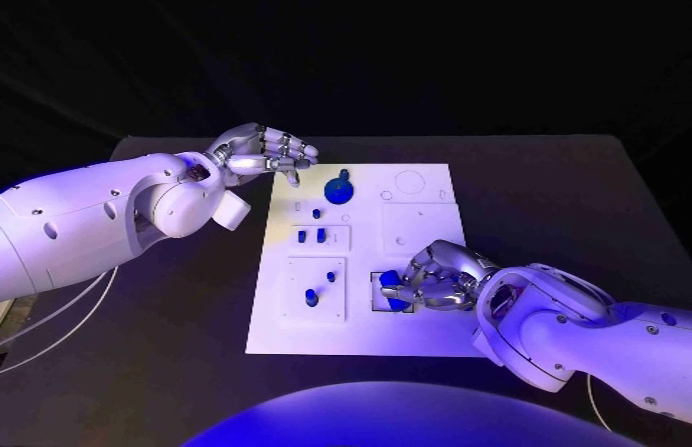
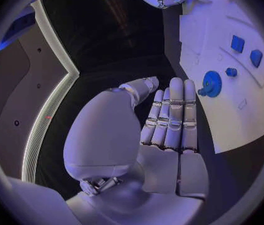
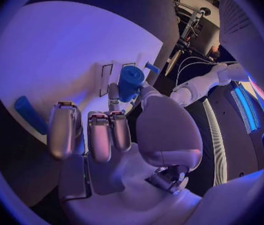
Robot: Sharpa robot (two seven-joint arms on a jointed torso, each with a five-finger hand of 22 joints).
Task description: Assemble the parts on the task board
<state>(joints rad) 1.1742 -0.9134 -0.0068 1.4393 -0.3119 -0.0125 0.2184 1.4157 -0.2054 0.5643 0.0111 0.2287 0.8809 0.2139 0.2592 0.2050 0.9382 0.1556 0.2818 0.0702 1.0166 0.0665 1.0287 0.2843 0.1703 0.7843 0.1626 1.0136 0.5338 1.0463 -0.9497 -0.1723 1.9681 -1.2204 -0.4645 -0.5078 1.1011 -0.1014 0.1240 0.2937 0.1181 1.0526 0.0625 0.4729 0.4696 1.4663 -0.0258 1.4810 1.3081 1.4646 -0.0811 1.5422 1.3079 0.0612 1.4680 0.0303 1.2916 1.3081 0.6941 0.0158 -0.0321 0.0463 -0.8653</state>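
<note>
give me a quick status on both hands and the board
Left hand open, off the task board's far left corner. Right hand grips a blue part at its near edge. Nothing blocking.

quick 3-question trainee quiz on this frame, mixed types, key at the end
1. True or false: the left hand holds a blue part.
2. The right hand grips: A) a blue part at the task board's near section, B) the round blue part, C) nothing.
3. Fill in: the round blue part lies on the board's ___ end, near the left hand.

Key: 1 false; 2 A; 3 far
</note>
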